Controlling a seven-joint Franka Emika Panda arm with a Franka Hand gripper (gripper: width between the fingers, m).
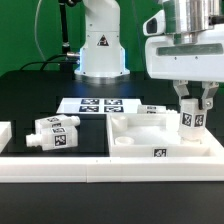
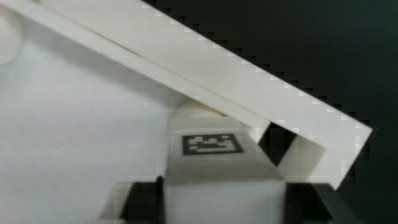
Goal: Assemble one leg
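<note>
The leg (image 1: pixel 190 124) is a small white block with a black-and-white marker on its face. My gripper (image 1: pixel 193 108) is shut on its upper end and holds it upright over the corner of the large white tray-like part (image 1: pixel 135 140) on the exterior view's right. In the wrist view the leg (image 2: pixel 222 165) sits between the two black fingers (image 2: pixel 146 200), marker showing, close to the tray's wall (image 2: pixel 196 65). Whether the leg's lower end touches the tray I cannot tell.
A longer white marked piece with a knobbed end (image 1: pixel 55 133) lies on the black table at the exterior view's left. Another white part (image 1: pixel 5 135) sits at the left edge. The marker board (image 1: pixel 98 105) lies behind. The robot base (image 1: pixel 100 45) stands at the back. A white rail (image 1: pixel 110 165) runs along the front.
</note>
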